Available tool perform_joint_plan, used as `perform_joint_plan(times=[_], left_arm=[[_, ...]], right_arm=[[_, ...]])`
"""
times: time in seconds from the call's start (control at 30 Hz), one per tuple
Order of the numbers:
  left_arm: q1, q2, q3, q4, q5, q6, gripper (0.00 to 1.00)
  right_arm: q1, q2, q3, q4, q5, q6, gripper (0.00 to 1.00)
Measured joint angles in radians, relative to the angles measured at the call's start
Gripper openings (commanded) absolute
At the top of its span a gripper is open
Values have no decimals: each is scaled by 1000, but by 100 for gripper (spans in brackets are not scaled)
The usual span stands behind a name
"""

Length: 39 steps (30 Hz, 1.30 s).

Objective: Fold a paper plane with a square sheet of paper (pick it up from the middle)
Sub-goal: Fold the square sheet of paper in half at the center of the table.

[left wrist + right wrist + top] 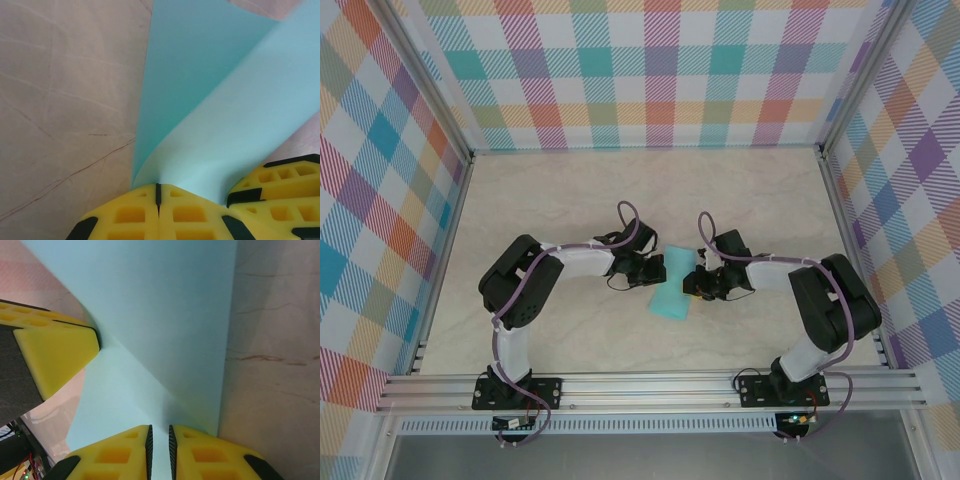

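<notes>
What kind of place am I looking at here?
Probably a robot lab test cell: a left arm and right arm bolted to an aluminium rail, on a marble-look table boxed in by bright checked walls.

My cell: enclosure and bench surface, as seen from above.

I record a pale, marble-patterned tabletop with thin brown veins, flat and softly, evenly lit. Panels in multicolour plaid close it on three sides: back wall, left wall, right wall. Silver aluminium posts rise from the back corners, left post and right post. A slotted aluminium rail spans the near edge, with a plain grey surface beyond it.
</notes>
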State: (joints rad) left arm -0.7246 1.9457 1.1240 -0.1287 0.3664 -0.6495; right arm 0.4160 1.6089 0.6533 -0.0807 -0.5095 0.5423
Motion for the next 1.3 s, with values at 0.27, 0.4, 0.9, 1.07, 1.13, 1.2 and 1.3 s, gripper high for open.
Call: perform_joint_plan(times=[0.27, 0.4, 0.9, 1.07, 1.13, 1.2, 1.3], left_arm=[[0, 1, 0, 0, 0, 4, 0], [0, 1, 1, -1, 0, 10, 0], [0, 3, 6, -8, 0, 11, 0], [0, 3, 6, -8, 0, 11, 0], [0, 3, 6, -8, 0, 11, 0], [0, 3, 6, -8, 0, 11, 0], [0, 3, 6, -9, 0, 11, 0]], right_arm=[[-22, -26, 57, -2, -7, -6, 18], [-47, 31, 73, 18, -8, -9, 18], [-68, 84, 79, 22, -23, 2, 19], [-68, 83, 143, -25, -3, -13, 20], [-68, 85, 159, -25, 2, -17, 20], [-69, 98, 166, -24, 5, -24, 20], [-70, 138, 166, -21, 16, -27, 19]])
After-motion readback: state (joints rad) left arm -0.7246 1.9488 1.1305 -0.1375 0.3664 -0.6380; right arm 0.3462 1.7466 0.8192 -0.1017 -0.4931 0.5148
